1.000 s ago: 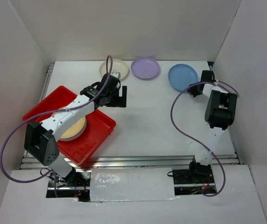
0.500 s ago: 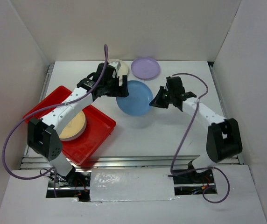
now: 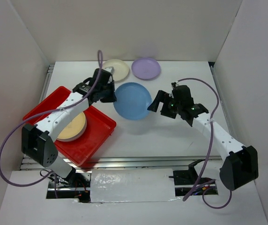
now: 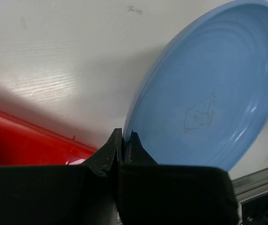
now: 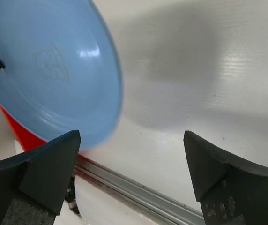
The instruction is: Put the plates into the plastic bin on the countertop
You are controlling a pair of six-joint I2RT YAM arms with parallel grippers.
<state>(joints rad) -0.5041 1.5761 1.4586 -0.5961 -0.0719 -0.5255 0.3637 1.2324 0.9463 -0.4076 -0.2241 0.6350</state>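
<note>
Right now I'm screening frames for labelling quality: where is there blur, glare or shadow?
Right wrist view: the round blue plastic plate has a smeared right edge and a small glare spot; a soft shadow lies on the white countertop. Left wrist view: plate crisp, its faint centre drawing readable; the left tool is dark and featureless. Top external view: even light, faint shadow by the plate.

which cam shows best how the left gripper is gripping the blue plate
The left wrist view: the left gripper is shut on the blue plate at its rim, seen up close. The top external view shows the whole plate, but the pinch is small. The right wrist view shows the plate's face, hardly the grip.
</note>
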